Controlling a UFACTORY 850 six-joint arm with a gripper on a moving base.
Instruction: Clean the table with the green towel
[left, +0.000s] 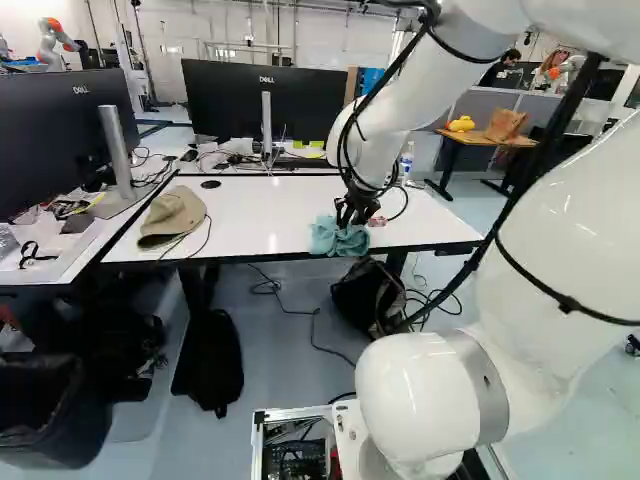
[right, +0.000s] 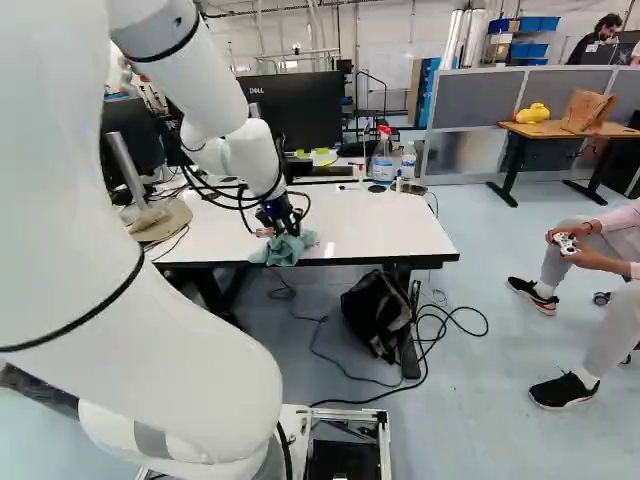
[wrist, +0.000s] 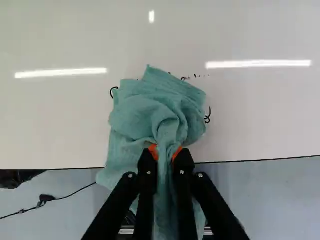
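With twelve o'clock straight ahead, only the wrist view plainly showed the orange pads pressed in from both sides: the gripper was clamped on the green towel, bunched at the near edge of the white table, part on the top and part past the edge. That view also showed dark marks at one o'clock from the fingertips, and thin curls, one between ten and eleven, another between one and two.

The left base view showed the whole beige cap, between nine and ten o'clock from the towel, and a black bag under the table at seven to eight. The right base view alone showed the spray bottle, between one and two o'clock, just beside a clear bottle.

A small pinkish thing lay by the towel. Beyond the table stood a monitor at eleven o'clock; farther off, at about two, a wooden table bore a yellow thing and a brown paper bag.
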